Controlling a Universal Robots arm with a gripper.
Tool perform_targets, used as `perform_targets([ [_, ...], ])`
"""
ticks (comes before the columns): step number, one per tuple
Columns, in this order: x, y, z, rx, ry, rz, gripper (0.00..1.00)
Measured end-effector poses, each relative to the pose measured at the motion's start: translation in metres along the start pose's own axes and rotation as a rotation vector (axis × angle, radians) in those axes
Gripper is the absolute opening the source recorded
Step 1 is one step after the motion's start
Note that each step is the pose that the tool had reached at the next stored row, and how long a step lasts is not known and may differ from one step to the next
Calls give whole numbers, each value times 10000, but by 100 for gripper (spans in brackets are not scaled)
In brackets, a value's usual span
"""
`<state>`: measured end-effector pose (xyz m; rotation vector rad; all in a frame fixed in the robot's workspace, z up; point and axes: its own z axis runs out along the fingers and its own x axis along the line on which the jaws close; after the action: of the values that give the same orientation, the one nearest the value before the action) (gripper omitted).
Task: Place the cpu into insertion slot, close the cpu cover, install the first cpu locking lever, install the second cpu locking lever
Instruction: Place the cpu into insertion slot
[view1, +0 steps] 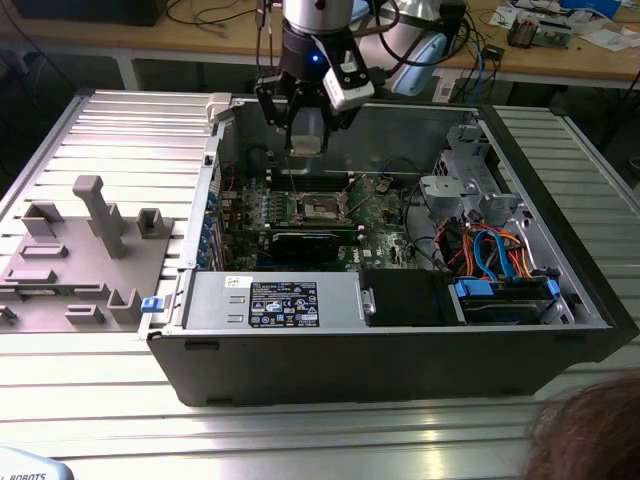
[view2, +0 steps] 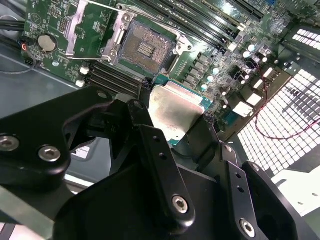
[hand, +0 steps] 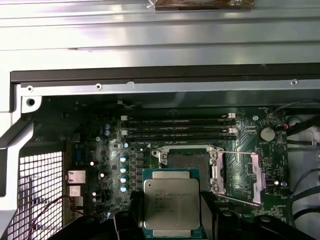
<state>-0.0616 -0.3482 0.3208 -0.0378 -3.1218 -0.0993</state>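
My gripper (view1: 305, 132) hangs above the open computer case, shut on the cpu (view1: 305, 143). Both wrist views show the cpu (hand: 171, 200) (view2: 175, 112), a silver-topped square chip on a green base, clamped by its edges between the black fingers (view2: 150, 135). The insertion slot (hand: 189, 161) (view2: 145, 47) (view1: 325, 207) lies below and just beyond the chip, its dark contact field bare. The cpu cover (hand: 243, 172) (view2: 90, 27) is swung open to one side of the slot. Two thin wire levers (hand: 235, 152) stand raised beside the cover.
Narrow memory slots (hand: 180, 127) run along both sides of the socket. A black expansion card (view1: 305, 243), a power supply (view1: 275, 300) and blue and orange cables (view1: 495, 250) fill the case. A grey fixture (view1: 85, 250) sits on the slatted table at the exterior view's left.
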Motion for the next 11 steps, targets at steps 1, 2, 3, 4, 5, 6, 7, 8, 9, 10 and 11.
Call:
perform_targets([
  [1,-5,0,6,7,0,2,54],
  [2,-8,0,11,9,-1,1,54],
  [3,-10,-1,16,14,0,1,54],
  [4,-11,-1,20,17,-1,2,54],
  [5,-11,-1,22,20,-1,2,54],
  [6,-13,-1,26,26,-1,1,54],
  [7,-13,-2,29,29,-1,2,54],
  [8,-13,-2,31,30,-1,2,54],
  [9,-15,-2,35,32,-1,1,54],
  [10,-16,-2,37,34,-1,1,54],
  [11,-17,-2,39,35,-1,1,54],
])
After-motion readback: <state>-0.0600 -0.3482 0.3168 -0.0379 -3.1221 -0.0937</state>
